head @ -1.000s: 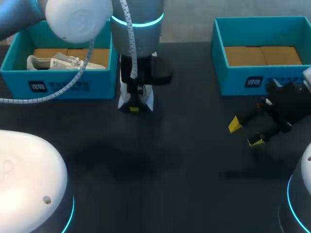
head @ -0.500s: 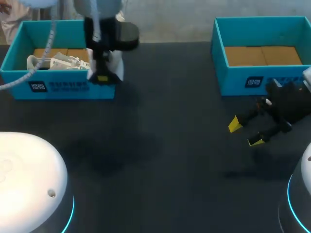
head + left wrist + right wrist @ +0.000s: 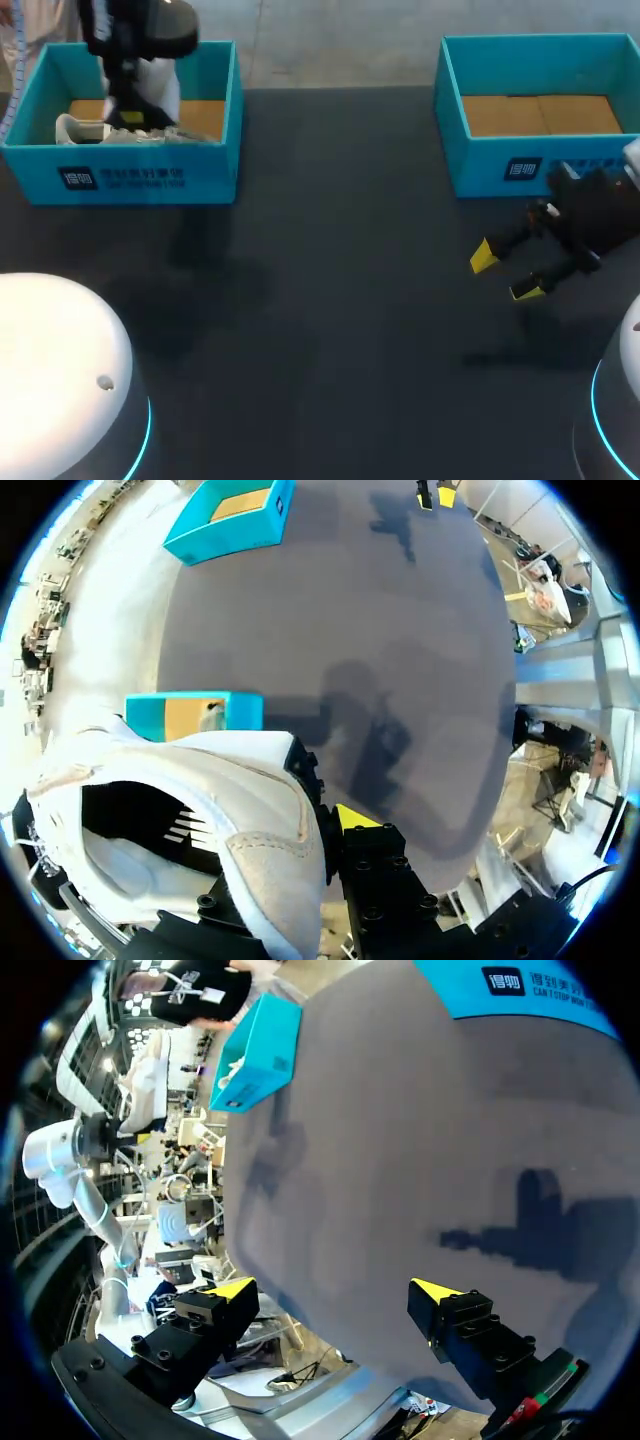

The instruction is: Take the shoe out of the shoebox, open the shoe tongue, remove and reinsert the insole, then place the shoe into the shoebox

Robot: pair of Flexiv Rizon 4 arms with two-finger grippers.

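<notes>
My left gripper (image 3: 133,118) hangs over the left teal shoebox (image 3: 215,120), shut on a white shoe (image 3: 215,810). In the left wrist view the shoe's side wall sits between the fingers, one yellow fingertip (image 3: 352,818) shows beside it, and the dark opening faces the camera. Under it lies the left shoebox (image 3: 240,712). Another white shoe (image 3: 80,128) lies inside that box, beside the gripper. My right gripper (image 3: 508,272) rests low over the table at the right, open with nothing between its fingers (image 3: 335,1290).
A second teal shoebox (image 3: 455,120) with a brown cardboard floor stands at the back right, just behind the right gripper. It also shows far ahead in the left wrist view (image 3: 240,525). Dark tabletop (image 3: 330,300) spans between the boxes.
My left arm has carried the white shoe from the back middle of the table leftward and away, to above the left shoebox. The right arm has not moved.
</notes>
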